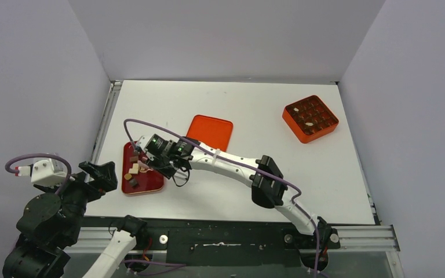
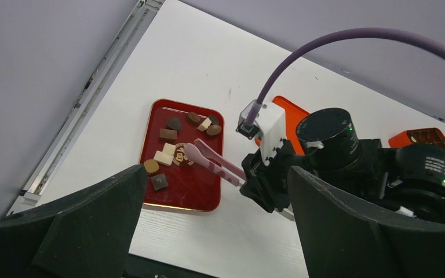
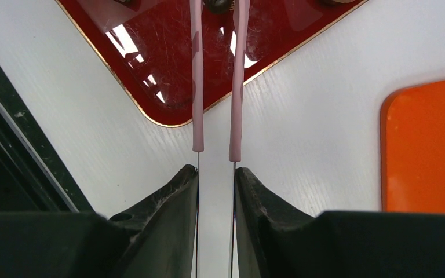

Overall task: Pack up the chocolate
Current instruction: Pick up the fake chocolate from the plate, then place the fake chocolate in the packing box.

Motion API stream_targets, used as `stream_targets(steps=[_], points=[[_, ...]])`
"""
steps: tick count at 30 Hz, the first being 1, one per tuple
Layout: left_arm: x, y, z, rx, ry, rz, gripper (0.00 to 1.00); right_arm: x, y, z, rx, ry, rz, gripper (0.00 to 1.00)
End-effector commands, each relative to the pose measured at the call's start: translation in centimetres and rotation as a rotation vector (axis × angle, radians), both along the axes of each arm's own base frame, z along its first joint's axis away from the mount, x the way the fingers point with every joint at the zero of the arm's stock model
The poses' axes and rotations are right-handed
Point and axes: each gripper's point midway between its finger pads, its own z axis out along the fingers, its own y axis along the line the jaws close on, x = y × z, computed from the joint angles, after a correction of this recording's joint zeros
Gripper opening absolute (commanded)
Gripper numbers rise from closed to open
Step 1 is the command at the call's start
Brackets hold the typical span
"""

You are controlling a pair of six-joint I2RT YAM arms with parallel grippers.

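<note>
Over the red tray (image 2: 191,194) at the table's left | right gripper (image 3: 215,174) is clamping the pink tongs (image 2: 211,162), tips sitting either side of one brown piece | chocolate (image 2: 168,134) is lying scattered on that tray | left gripper (image 2: 213,174) is hanging wide, gripping nothing

In your right wrist view the top edge cuts off the tips of the pink-sleeved metal tongs (image 3: 197,87) and most of the brown chocolate chunk (image 3: 217,4) between them; the right edge crops the flat orange square lid (image 3: 426,150).
</note>
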Motion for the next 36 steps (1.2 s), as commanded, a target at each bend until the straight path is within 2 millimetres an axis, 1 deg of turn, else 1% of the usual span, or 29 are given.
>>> stream_targets(steps=[1, 7, 8, 10, 12, 17, 19, 23, 24, 25, 27, 33, 36], points=[[-0.2, -0.1, 0.5, -0.023, -0.027, -0.004, 0.90, 0.0, 0.7, 8.3, 0.188, -0.064, -0.019, 0.24], [0.4, -0.4, -0.3, -0.013, -0.006, -0.014, 0.90, 0.6, -1.3, 10.2, 0.210, -0.073, -0.071, 0.24], [0.5, -0.7, -0.4, -0.014, -0.002, -0.023, 0.90, 0.8, -1.8, 10.2, 0.209, -0.070, -0.081, 0.24], [0.9, -1.2, -0.5, -0.022, -0.004, -0.042, 0.89, 1.2, -2.5, 10.7, 0.213, -0.071, -0.097, 0.24], [1.4, -1.7, -0.7, -0.029, 0.001, -0.055, 0.89, 2.1, -3.8, 11.0, 0.197, -0.096, -0.133, 0.23], [3.0, -3.6, -2.1, -0.035, 0.032, -0.124, 0.89, 3.7, -6.7, 11.9, 0.196, -0.110, -0.212, 0.23], [3.9, -4.5, -3.2, -0.050, 0.045, -0.151, 0.89, 4.4, -8.0, 11.9, 0.187, -0.105, -0.245, 0.24], [5.3, -6.3, -5.9, -0.064, 0.091, -0.212, 0.88, 6.0, -11.6, 11.8, 0.140, -0.115, -0.336, 0.24], [5.6, -6.7, -6.6, -0.063, 0.109, -0.221, 0.88, 6.3, -12.6, 11.4, 0.125, -0.111, -0.357, 0.24], [6.1, -7.0, -7.6, -0.055, 0.135, -0.232, 0.88, 6.6, -13.5, 11.7, 0.127, -0.113, -0.380, 0.23], [6.8, -7.8, -9.1, -0.043, 0.178, -0.263, 0.89, 7.2, -15.4, 11.6, 0.118, -0.113, -0.419, 0.24], [8.7, -10.0, -12.3, 0.009, 0.265, -0.368, 0.89, 9.1, -21.7, 10.7, 0.056, -0.105, -0.545, 0.24], [9.2, -10.6, -13.9, 0.020, 0.282, -0.396, 0.89, 9.8, -25.2, 9.9, 0.027, -0.081, -0.622, 0.24]])
